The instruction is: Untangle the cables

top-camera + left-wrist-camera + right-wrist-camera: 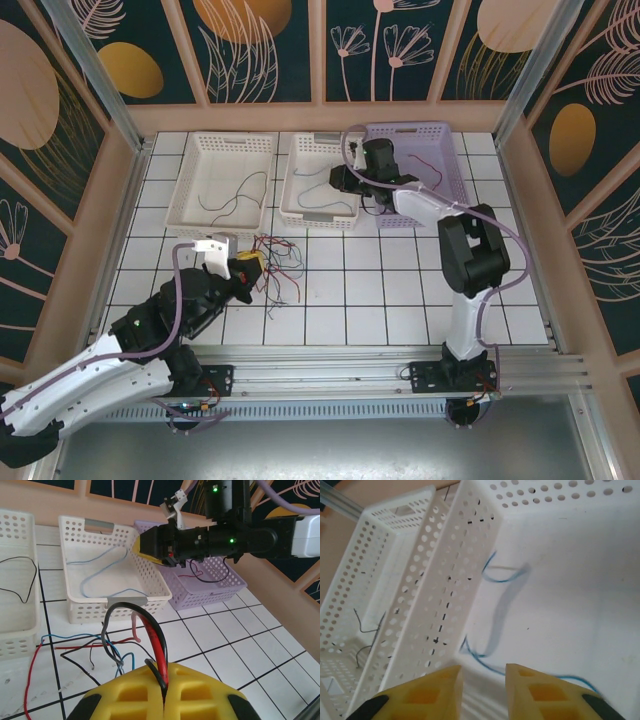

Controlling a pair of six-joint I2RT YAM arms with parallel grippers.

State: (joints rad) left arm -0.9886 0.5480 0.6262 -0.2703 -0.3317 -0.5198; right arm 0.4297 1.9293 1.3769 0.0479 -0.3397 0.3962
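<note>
Left gripper (164, 676), clamped on red and black cables (155, 636), may drag the tangle (276, 266); right gripper (483, 676) gapes over blue cable (500, 580).

Left white basket (235, 139), middle white basket (318, 222), lilac basket (456, 170) abreast.

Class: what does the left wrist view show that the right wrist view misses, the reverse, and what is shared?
Left wrist view, not the right: the left pincer shut on red and black cables, the tangle on the table, the lilac basket. Right wrist view, not the left: the open gap of the right pincer, nothing in it. Shared: the middle white basket holding a blue cable, the left white basket holding a black cable.
</note>
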